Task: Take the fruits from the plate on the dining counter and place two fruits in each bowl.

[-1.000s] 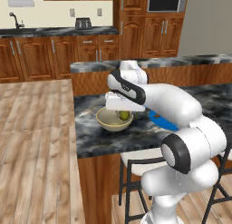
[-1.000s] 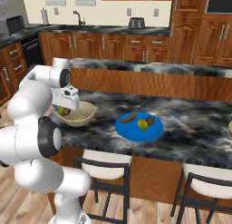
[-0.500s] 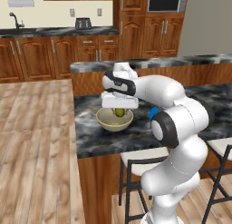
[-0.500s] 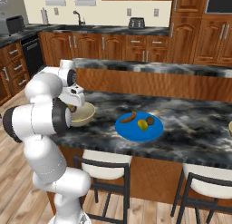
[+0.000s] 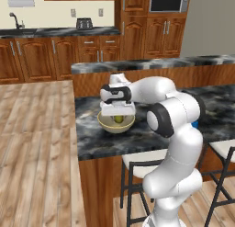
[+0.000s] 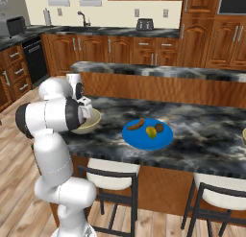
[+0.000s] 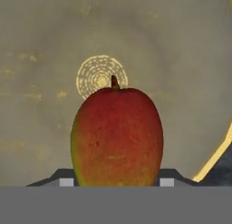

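Bench (image 6: 202, 130): black-and-grey marbled stone top on reddish-brown wooden sides, carrying bowl and plate.
Arm: white with dark joints, rising from the base beside the stools, elbow bent high, forearm reaching across the bench edge toward the bowl.
Hand: turned to point straight down, poised directly over the bowl's opening in the left base view.
Gripper (image 5: 118, 118): hanging just inside the bowl's rim line; jaws narrowed on the mango, one tip on each side of it in the hand view.
Mango (image 7: 117, 137): red-orange shading to green along one side, stem pointing toward the top of the hand view, clamped between the tips above the bowl's floor; contact with the floor impossible to tell.
Bowl (image 5: 108, 126): cream-beige, deep, round, standing near the bench's end closest to the wooden floor; pale ringed mark at the centre of its inside.
Plate (image 6: 147, 134): bright blue, flat, resting on the bench well apart from the bowl.
Banana (image 6: 135, 124): brown, curved, lying on the plate's near-bowl side.
Yellow-green fruit (image 6: 151, 132): on the plate, just beside the banana.
Dark brown ball (image 6: 159, 128): on the plate, touching or nearly touching the yellow-green fruit.
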